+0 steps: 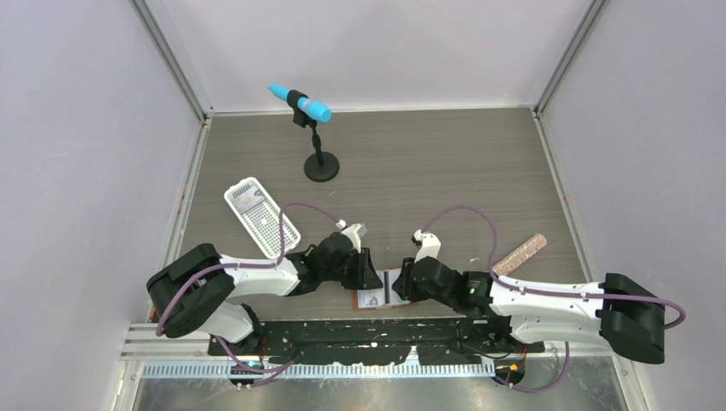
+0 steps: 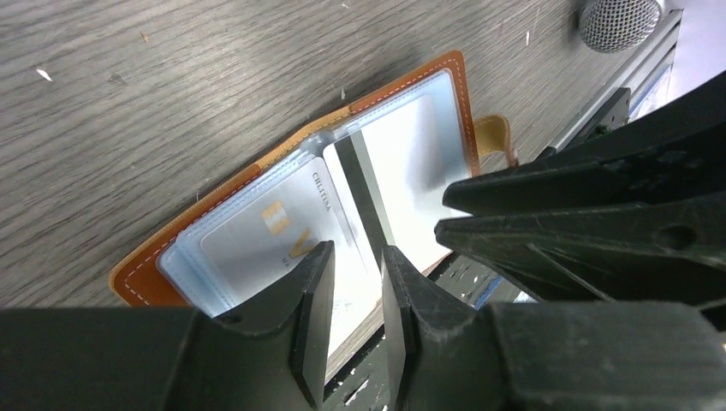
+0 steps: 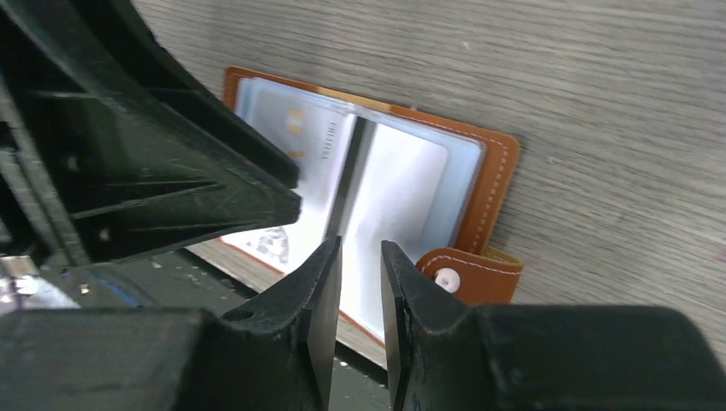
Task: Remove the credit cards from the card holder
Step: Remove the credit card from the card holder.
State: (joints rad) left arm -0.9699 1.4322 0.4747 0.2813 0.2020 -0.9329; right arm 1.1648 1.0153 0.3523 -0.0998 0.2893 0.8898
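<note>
The card holder lies open flat at the table's near edge, tan leather with pale blue pockets and a snap tab. A pale credit card with a gold chip sits in one pocket. Another white card with a dark stripe lies across the other half. My left gripper hovers over the holder's left half, narrowly open with nothing between the jaws. My right gripper faces it from the other side over the striped card, also narrowly open and holding nothing.
A white perforated tray lies at the back left. A blue microphone on a black stand stands farther back. A pinkish glittery stick lies to the right. The black mounting plate runs just below the holder.
</note>
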